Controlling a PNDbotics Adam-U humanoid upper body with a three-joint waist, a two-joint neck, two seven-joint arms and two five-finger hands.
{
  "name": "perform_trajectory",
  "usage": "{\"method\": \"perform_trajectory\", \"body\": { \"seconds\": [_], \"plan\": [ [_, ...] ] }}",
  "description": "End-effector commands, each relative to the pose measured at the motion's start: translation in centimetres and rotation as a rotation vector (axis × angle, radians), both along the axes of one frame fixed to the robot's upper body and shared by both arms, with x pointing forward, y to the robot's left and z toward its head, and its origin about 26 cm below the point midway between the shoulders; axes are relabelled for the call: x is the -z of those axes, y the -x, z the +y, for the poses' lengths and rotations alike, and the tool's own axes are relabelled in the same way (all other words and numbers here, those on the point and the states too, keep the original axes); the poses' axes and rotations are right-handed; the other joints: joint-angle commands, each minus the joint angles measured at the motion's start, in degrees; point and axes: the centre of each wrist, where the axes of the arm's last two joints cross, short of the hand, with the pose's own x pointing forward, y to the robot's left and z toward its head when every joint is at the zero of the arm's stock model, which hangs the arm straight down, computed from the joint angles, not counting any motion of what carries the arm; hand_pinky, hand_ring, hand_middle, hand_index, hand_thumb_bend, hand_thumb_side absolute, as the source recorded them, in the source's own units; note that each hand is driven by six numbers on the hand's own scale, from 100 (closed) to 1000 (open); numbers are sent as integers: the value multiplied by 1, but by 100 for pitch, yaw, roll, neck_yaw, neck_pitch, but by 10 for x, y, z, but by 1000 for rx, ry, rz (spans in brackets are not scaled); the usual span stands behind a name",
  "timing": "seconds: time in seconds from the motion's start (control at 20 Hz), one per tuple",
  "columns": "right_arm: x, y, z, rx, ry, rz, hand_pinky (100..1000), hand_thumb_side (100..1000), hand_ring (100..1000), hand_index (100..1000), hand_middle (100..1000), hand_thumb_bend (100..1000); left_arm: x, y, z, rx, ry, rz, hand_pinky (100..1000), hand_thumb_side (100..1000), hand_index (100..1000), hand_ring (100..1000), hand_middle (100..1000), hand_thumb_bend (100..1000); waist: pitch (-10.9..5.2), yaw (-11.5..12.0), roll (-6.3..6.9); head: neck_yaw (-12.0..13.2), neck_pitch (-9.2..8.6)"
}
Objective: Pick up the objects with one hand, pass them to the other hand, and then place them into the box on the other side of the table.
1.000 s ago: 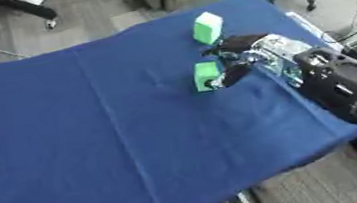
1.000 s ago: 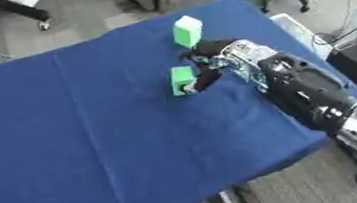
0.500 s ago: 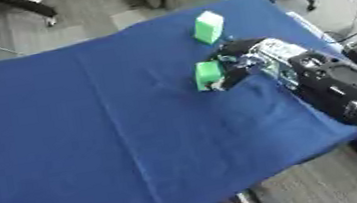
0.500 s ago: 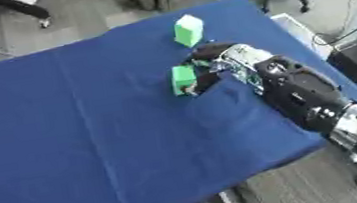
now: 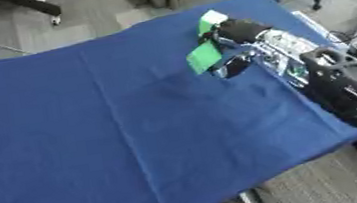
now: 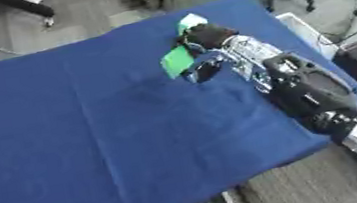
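Two green blocks on the right far part of a blue-covered table [image 5: 90, 137]. Nearer green block [image 5: 204, 56]: held by the right hand [image 5: 233, 60], fingers curled round it, tilted; whether it is clear of the cloth cannot be told. Second green block [image 6: 191, 20]: just beyond the hand, near the table's far edge, partly hidden behind the fingers. Right arm [image 5: 338, 79]: black with silver joints, entering from the right side. Left hand: not visible.
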Motion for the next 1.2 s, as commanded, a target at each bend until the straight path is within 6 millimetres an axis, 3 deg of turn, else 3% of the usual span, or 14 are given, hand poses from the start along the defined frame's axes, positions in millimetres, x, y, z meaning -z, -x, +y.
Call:
{"method": "perform_trajectory", "body": {
  "seconds": [0.05,0.25,0.5,0.75,1.0,1.2],
  "plan": [
    [-48,28,47,-214,-24,-198,696,100,510,532,302,221,4,-5,1,-36,6,18,938,900,859,626,573,269,-122,-60,23,570,-14],
    [-52,38,88,-483,-121,-315,690,100,508,537,276,237,19,-12,-3,-43,-28,63,941,935,856,624,570,274,-168,-153,66,1145,-14],
    [-46,37,130,-762,-275,-397,674,100,504,538,263,222,28,-17,-21,66,-117,109,943,987,853,618,560,297,-209,-220,92,1619,-14],
    [-40,39,156,-894,-370,-395,668,100,504,538,264,174,31,-14,-55,283,-181,154,936,974,855,625,562,319,-253,-247,63,1808,-14],
    [-40,40,168,-928,-442,-383,659,100,498,531,258,100,28,-8,-78,407,-197,123,948,818,874,676,600,325,-301,-314,11,1879,-14],
    [-40,41,176,-952,-483,-366,655,100,495,527,256,100,30,-5,-87,420,-206,86,960,726,892,707,638,322,-308,-346,-7,1860,-14]
  ]
}}
